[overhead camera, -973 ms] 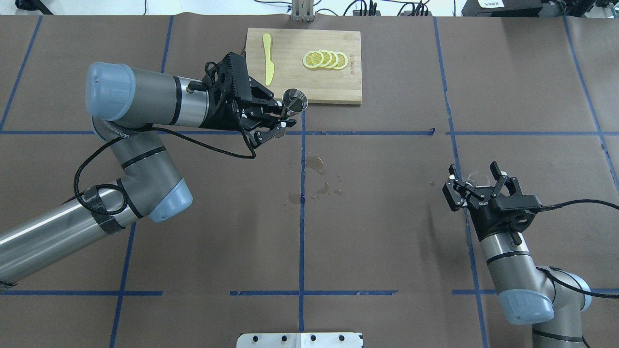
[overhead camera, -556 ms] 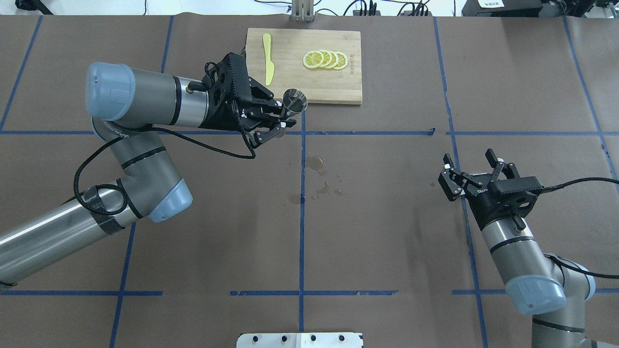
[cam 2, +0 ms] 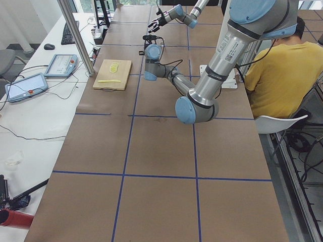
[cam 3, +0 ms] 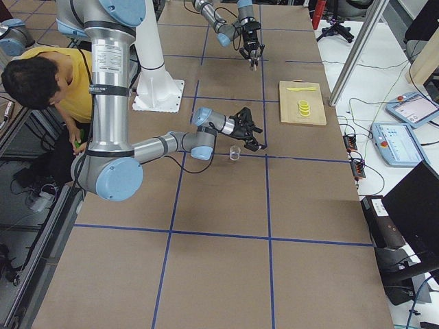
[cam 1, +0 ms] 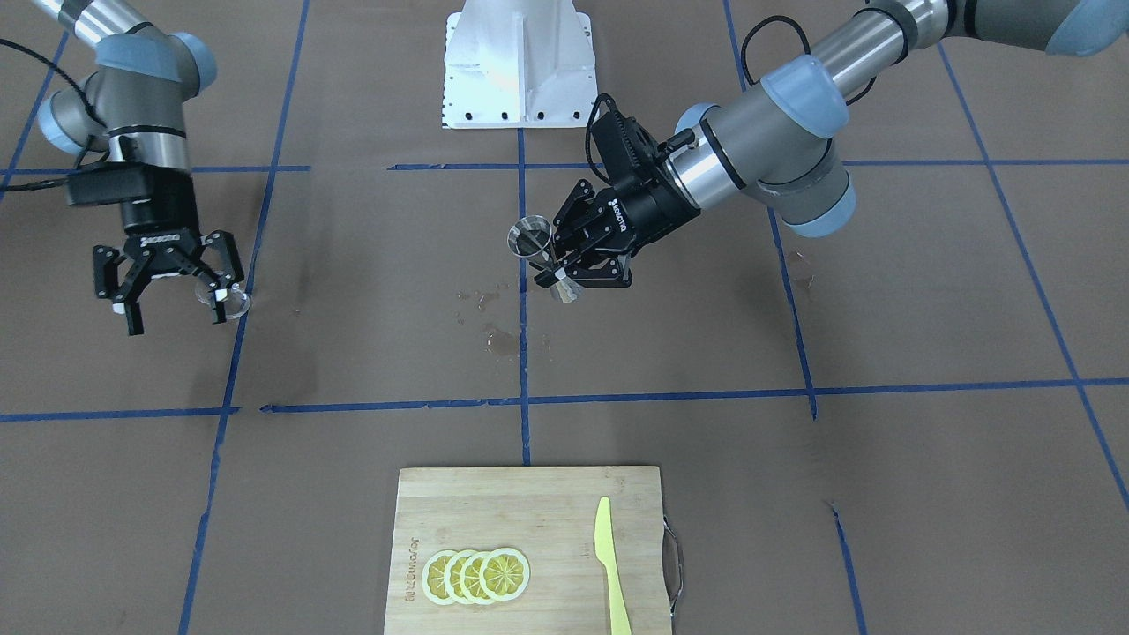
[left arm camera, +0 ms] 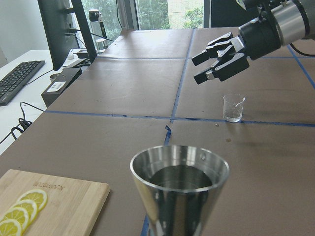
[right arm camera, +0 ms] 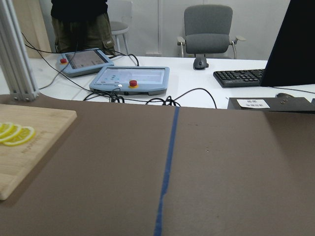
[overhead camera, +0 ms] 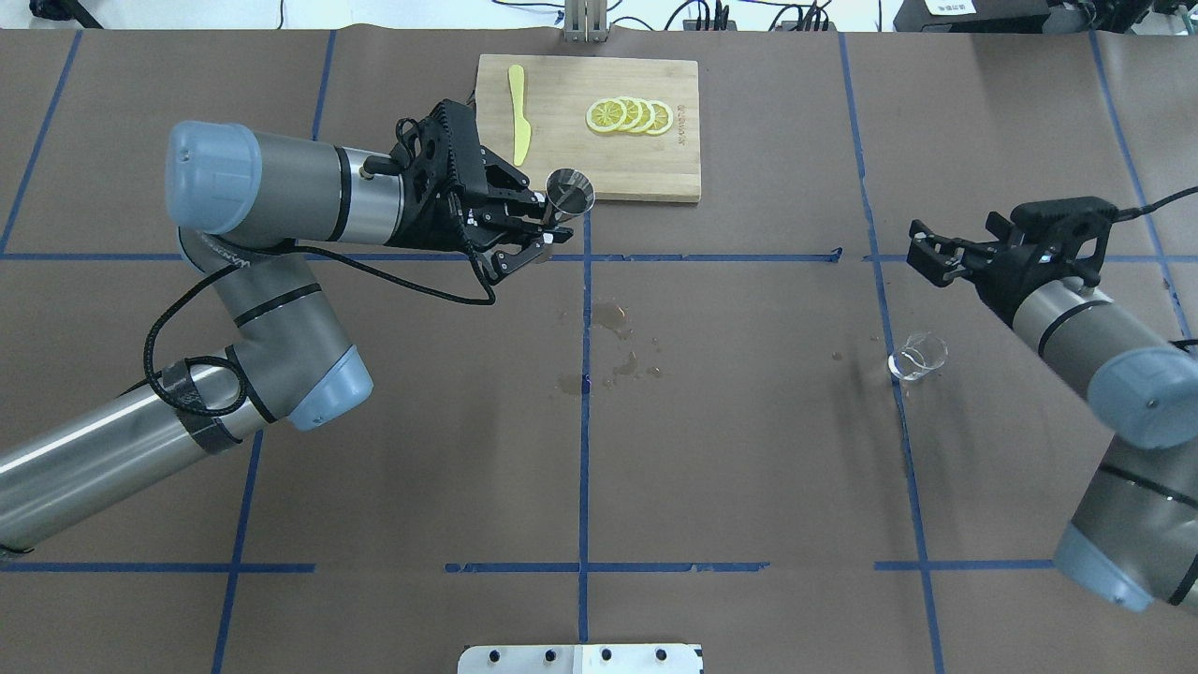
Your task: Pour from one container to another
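Up and away goes the right end effector [overhead camera: 922, 251], jaws spread and empty, its arm stretched out well above the tabletop [overhead camera: 749, 468]; the glass cup [overhead camera: 917, 356] stands upright, alone, below it. Left end effector [overhead camera: 546, 239] reaches out slanting downward, clamped on the jigger [overhead camera: 570, 195], held upright in mid-air near the cutting board [overhead camera: 655, 159]

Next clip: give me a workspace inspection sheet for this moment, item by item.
Surface: brown paper table, blue tape grid; wet spots near centre.
Job's things: steel jigger held aloft, upright; glass cup standing on table, apart from both hands.
Clutter: cutting board with lemon slices and yellow knife.
Hands: left hand shut on jigger; right hand open, clear of cup.
Cables: black cable looping from left wrist.
Surroundings: operator in yellow shirt seated beside robot base.
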Controlling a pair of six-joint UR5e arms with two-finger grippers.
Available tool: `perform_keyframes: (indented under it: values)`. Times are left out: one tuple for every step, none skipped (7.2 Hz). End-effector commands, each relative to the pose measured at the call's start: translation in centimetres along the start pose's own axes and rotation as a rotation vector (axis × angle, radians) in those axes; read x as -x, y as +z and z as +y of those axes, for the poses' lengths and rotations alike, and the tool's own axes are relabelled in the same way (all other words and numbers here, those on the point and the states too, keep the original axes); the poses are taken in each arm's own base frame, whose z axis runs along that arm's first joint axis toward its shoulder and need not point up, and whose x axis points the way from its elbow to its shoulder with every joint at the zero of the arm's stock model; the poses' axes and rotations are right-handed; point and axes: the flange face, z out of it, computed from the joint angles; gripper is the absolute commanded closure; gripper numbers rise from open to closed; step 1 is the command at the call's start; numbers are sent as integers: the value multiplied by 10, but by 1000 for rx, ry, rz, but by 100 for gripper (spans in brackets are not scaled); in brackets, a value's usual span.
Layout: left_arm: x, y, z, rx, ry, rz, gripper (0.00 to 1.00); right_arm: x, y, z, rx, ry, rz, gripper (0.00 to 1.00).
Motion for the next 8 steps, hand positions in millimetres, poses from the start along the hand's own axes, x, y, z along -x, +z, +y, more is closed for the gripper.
perform_keyframes:
  values:
    - [1,0,0,-2,0,-13,100,-87,3,-78,206,10,22,0]
    - [1,0,0,-2,0,-14,100,-128,-3,-118,306,-1,17,0]
    - [2,0,0,-2,2,-16,100,-173,-15,-140,397,-43,27,0]
    - [2,0,0,-2,2,-16,100,-211,-25,-156,494,-86,30,0]
    - [2,0,0,-2,2,-16,100,-249,-38,-177,614,-93,1,0]
    - [3,-1,-1,-2,2,-17,100,-280,-46,-185,761,-54,-33,0]
    - [3,-1,0,-1,1,-17,100,-298,-55,-199,868,0,10,0]
    - [3,-2,-1,-5,5,-17,100,-320,-68,-179,918,58,49,0]
